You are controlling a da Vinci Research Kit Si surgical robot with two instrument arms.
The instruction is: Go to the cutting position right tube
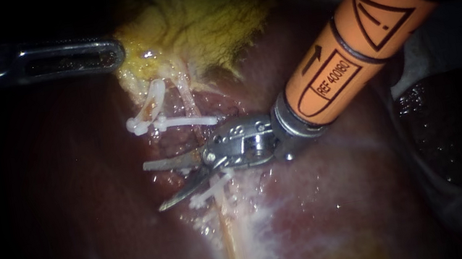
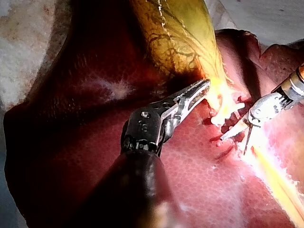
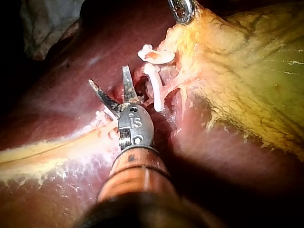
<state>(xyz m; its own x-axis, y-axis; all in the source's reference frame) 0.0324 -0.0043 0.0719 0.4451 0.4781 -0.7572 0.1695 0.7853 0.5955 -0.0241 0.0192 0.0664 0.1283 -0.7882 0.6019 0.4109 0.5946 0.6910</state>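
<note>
Here right instrument (image 1: 153, 187) — blades open; near clips (image 1: 179, 121).

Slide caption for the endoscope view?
Right tool, blades open, by the white clips; left tool at the gallbladder edge.

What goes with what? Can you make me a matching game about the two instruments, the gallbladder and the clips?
Things:
1. right instrument
2. left instrument
3. gallbladder
4. clips

Descriptions:
A. tip at the gallbladder's edge
B. white, sitting on the tubes
C. orange shaft, blades open next to the clips
D. yellowish, with thin lines branching across it

Right pairs: 1-C, 2-A, 3-D, 4-B.
</note>
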